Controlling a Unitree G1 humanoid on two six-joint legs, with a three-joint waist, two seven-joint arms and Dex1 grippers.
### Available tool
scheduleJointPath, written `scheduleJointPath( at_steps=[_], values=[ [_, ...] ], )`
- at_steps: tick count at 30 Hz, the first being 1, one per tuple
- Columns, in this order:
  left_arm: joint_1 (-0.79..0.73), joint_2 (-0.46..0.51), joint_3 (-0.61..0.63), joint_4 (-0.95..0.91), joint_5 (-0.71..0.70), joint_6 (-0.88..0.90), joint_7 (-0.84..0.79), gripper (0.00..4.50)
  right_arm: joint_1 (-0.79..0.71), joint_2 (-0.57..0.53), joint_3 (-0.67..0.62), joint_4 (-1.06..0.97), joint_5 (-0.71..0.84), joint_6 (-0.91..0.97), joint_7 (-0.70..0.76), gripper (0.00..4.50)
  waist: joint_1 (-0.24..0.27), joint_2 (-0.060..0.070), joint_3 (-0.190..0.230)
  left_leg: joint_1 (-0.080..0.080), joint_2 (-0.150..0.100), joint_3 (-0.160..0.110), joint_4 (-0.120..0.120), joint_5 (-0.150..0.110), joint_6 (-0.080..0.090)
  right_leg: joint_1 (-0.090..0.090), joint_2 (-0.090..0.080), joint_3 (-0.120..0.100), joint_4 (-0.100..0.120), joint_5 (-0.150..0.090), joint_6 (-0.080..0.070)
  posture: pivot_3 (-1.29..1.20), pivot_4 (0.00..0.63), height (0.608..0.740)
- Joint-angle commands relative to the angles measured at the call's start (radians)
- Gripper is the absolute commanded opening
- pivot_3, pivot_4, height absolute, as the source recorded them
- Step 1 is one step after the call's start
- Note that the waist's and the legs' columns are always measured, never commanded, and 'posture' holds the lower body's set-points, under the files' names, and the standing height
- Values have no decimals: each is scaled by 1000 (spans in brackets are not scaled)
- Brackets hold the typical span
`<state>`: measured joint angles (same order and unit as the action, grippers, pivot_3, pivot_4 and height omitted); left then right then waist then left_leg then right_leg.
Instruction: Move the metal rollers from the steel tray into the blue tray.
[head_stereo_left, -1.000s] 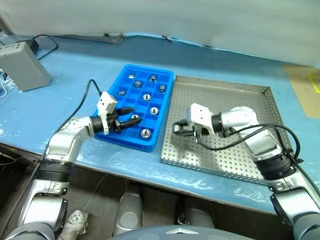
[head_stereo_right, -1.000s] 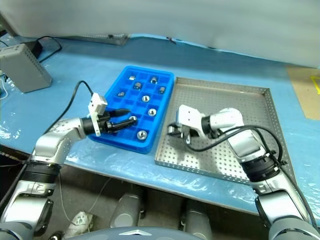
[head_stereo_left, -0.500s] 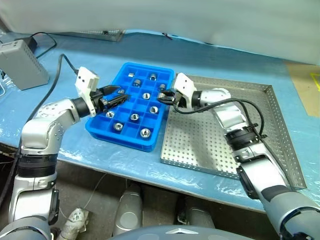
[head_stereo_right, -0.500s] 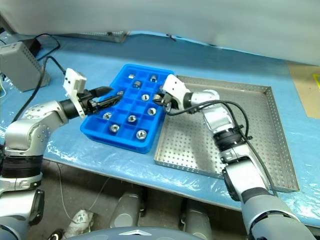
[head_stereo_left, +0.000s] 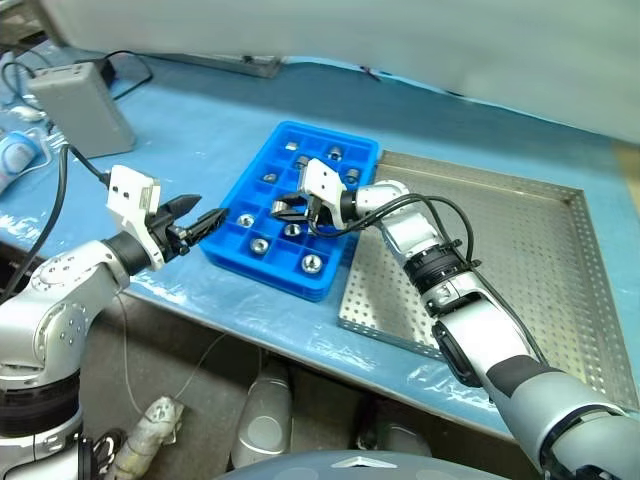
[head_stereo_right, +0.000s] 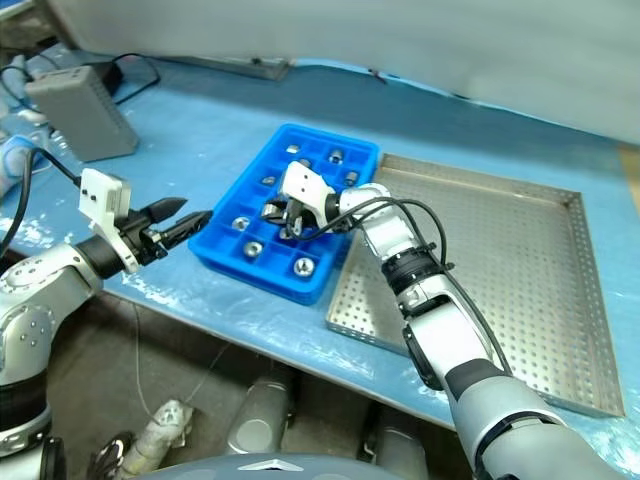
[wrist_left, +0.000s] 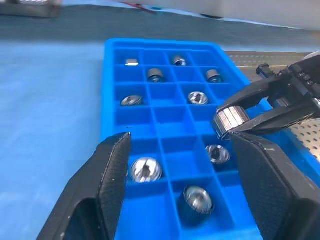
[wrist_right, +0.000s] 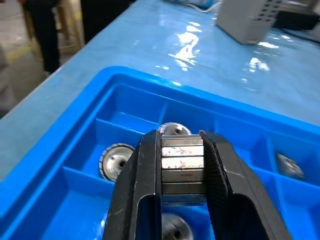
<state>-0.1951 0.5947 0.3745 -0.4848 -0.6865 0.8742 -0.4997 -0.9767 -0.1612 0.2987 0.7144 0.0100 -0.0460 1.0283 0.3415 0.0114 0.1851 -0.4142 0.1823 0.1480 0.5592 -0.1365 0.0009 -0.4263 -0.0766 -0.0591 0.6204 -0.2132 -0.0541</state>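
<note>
My right gripper (head_stereo_left: 288, 209) hangs over the middle of the blue tray (head_stereo_left: 262, 274), shut on a metal roller (wrist_right: 182, 161) that lies crosswise between its fingers. Several more metal rollers (head_stereo_left: 312, 263) rest in the tray's square compartments. Just off the blue tray's left side my left gripper (head_stereo_left: 205, 221) stands open and empty, pointing towards the tray. The steel tray (head_stereo_left: 490, 235) lies to the right of the blue one, its perforated floor bare where it shows. From the left wrist view the held roller (wrist_left: 231, 118) hangs above the compartments.
A grey box (head_stereo_left: 85, 105) with black cables stands at the far left of the blue-covered table. The table's front edge (head_stereo_left: 280, 325) runs just below both trays.
The right gripper carried its roller left from the steel tray to above the blue tray. The left gripper drew back left off the blue tray. The camera has swung left.
</note>
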Motion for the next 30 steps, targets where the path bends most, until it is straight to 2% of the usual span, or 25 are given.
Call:
scheduleJointPath(
  at_steps=[1,6,10,14,24,30],
  values=[
    [35,-23,56,-97,-48,4,58,3356,-78,32,-7,93,-16,-81,0,714,32,0,0,1,0,0,0,0,0,0,0,1,0,-1,1,825,150,740],
    [96,-32,73,-149,-88,5,99,3356,-139,50,-21,254,-60,-162,-56,714,112,1,0,2,-1,0,-3,-1,-1,-2,0,3,2,-3,5,849,150,740],
    [106,-24,69,-142,-106,-1,108,3356,-157,34,-36,300,-70,-189,-70,714,167,1,1,3,-2,0,-5,-1,-2,-2,1,5,2,-3,6,831,150,740],
    [79,-22,36,-110,-99,-14,97,3356,-153,20,-43,306,-78,-198,-74,714,201,1,1,4,-3,0,-6,-1,-2,-3,2,7,2,-3,6,794,150,740],
    [5,-14,-60,-2,-63,-63,24,3356,-87,-59,-69,180,-71,-149,-35,714,217,1,1,10,-6,0,-12,0,-3,-2,2,11,3,-3,6,690,150,740],
    [-26,-14,-95,46,-43,-92,-9,3356,-41,-53,-58,139,-84,-131,-65,714,192,1,1,9,-6,0,-12,1,-5,-2,3,13,2,-3,6,659,150,740]
  ],
)
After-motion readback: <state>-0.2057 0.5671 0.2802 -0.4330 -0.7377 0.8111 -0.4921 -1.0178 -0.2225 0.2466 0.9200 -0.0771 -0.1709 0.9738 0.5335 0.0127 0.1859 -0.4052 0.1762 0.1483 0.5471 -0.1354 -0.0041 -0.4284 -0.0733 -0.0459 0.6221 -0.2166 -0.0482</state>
